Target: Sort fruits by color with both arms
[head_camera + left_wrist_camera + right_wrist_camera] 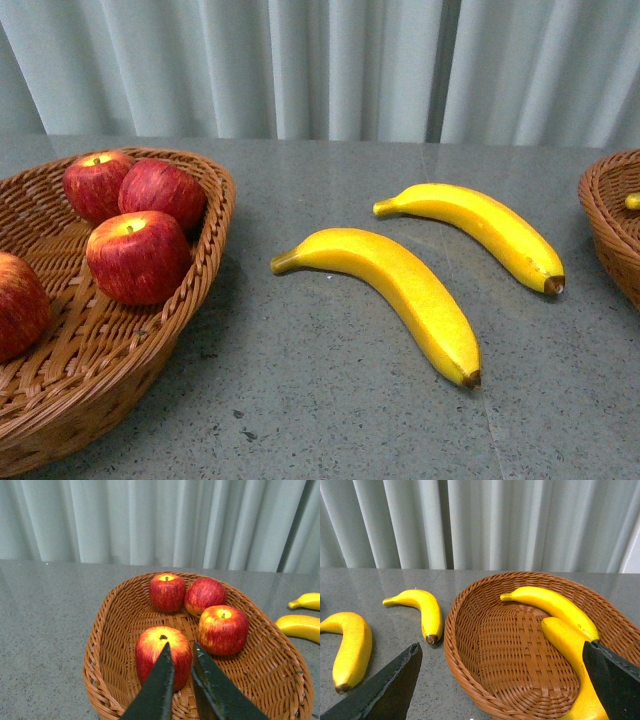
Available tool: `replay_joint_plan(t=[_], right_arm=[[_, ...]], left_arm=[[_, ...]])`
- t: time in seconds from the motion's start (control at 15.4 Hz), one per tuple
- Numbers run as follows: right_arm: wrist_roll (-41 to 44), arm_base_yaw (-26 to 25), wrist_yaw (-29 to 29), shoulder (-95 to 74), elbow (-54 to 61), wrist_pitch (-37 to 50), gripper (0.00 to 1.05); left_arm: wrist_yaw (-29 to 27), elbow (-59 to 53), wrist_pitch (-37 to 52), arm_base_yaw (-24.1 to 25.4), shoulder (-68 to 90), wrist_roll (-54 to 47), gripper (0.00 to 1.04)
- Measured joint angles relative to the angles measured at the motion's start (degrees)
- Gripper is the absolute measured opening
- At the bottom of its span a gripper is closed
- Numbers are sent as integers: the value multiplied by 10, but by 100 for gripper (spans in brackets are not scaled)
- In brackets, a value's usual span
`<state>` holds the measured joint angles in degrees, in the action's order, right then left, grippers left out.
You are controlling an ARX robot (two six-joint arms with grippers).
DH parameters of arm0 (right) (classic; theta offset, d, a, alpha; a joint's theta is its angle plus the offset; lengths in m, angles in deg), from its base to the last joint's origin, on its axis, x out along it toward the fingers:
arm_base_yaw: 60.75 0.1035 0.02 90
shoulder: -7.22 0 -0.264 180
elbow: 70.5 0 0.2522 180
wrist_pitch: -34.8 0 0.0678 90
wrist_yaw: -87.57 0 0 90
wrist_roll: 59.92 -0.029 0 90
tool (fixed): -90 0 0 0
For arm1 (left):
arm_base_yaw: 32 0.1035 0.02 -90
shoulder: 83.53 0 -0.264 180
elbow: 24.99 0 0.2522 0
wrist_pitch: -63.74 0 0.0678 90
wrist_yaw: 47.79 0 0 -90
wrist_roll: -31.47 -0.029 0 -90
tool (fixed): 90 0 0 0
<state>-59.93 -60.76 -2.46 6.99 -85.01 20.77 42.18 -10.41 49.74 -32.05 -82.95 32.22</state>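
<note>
Colour sorting part done: reds gathered, two yellows outstanding.

Front view: four apples [138, 255] lie in the left basket [212, 250], while two loose bananas [400, 285] rest on the worktop [320, 400] between it and the right basket [600, 215], apparently not yet sorted. Left wrist view: the left gripper [181, 647] hangs over the apples, jaws drawn nearly together and grasping nothing (its colour looks complete). Right wrist view: the right gripper [500, 650] stands above the right basket, jaws spread wide and empty, two stored bananas [550, 602] beneath; the loose pair lies just beside this basket, so it probably falls to this arm.
</note>
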Motion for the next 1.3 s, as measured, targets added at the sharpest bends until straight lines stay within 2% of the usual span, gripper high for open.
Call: replay_joint_plan(t=[0.32,0.45,0.52,1.04,1.1,1.17,1.3], right_arm=[[0,0,0,0,0,0,98],[0,0,0,0,0,0,98],[0,0,0,0,0,0,98],[0,0,1,0,0,-2,98],[-34,9,25,-13,-9,-43,98],[-80,9,38,-44,-11,-38,98],[-140,30,57,-109,-37,33,98]], left_arm=[[0,0,0,0,0,0,78],[0,0,0,0,0,-1,100],[0,0,0,0,0,-1,97],[0,0,0,0,0,-1,98],[0,0,0,0,0,-1,98],[0,0,0,0,0,-1,98],[0,0,0,0,0,-1,98]])
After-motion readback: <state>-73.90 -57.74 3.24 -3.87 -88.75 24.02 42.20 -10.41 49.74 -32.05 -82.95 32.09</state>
